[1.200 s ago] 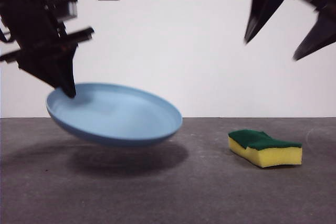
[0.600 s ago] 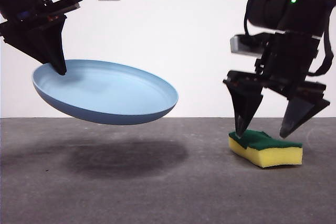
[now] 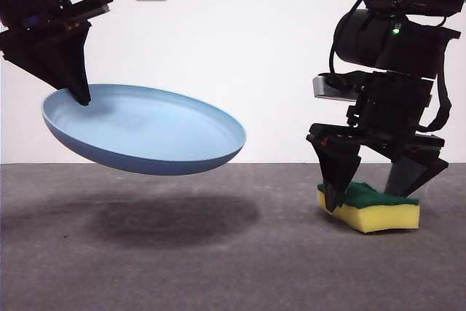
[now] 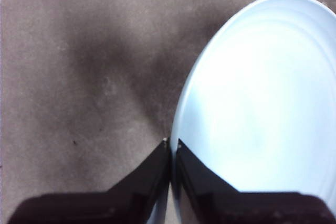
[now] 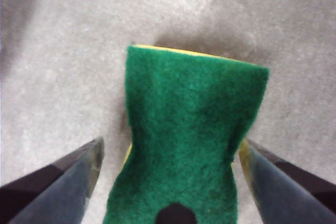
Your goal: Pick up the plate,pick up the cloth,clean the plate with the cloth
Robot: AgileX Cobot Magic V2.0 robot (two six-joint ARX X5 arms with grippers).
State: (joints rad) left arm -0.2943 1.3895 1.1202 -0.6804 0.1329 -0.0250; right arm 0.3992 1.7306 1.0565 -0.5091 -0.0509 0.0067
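Plate hanging tilted above desk, rim pinched between closed jaws of left pincer, shadow lying on desk beneath. Right pincer standing spread wide, jaws straddling cloth; cloth lying flat on desk, green side up, between both jaws.

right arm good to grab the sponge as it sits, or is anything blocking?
Probably yes. The right gripper is open, its jaws straddling the sponge on the table, with nothing else between them. The plate hangs well aside, pinched by the left gripper.
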